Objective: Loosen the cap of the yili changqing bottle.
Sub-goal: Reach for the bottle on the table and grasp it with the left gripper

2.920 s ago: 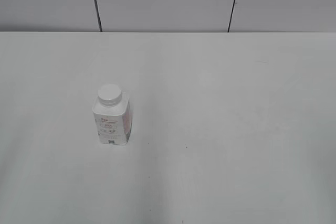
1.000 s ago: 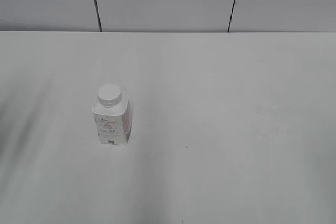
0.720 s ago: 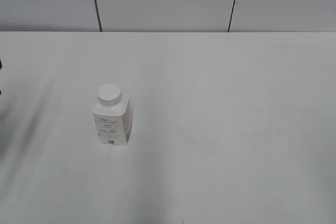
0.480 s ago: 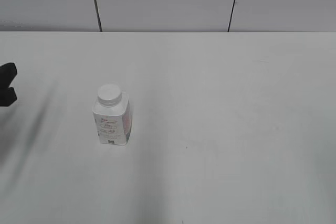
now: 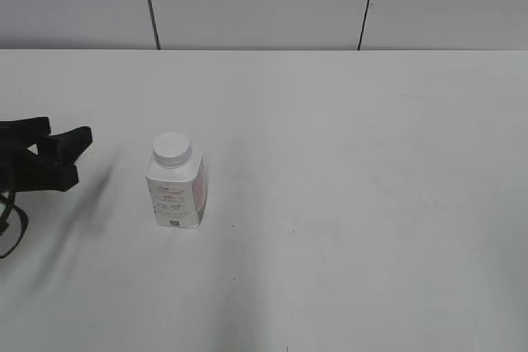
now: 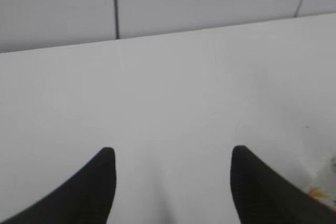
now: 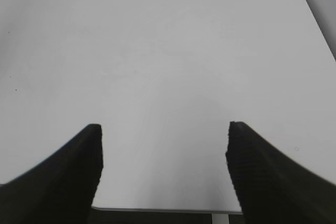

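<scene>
The yili changqing bottle [image 5: 175, 194], small, squat and white with grey print and a pinkish patch, stands upright left of the table's middle. Its white cap [image 5: 172, 147] sits on the neck. My left gripper [image 5: 79, 155] is open and empty, level with the bottle and a short way to its left, not touching it. In the left wrist view the left gripper [image 6: 172, 151] is open over bare table, and a blurred bit of the bottle [image 6: 323, 184] shows at the lower right edge. My right gripper [image 7: 165, 126] is open and empty; it is out of the exterior view.
The white table [image 5: 355, 162] runs back to a grey panelled wall [image 5: 264, 2]. The right wrist view shows the table's edge [image 7: 157, 209] just under the right gripper's fingers. A black cable [image 5: 10, 232] hangs below the left arm.
My left gripper has come in from the left edge of the exterior view and moved right towards the bottle. The bottle has not moved.
</scene>
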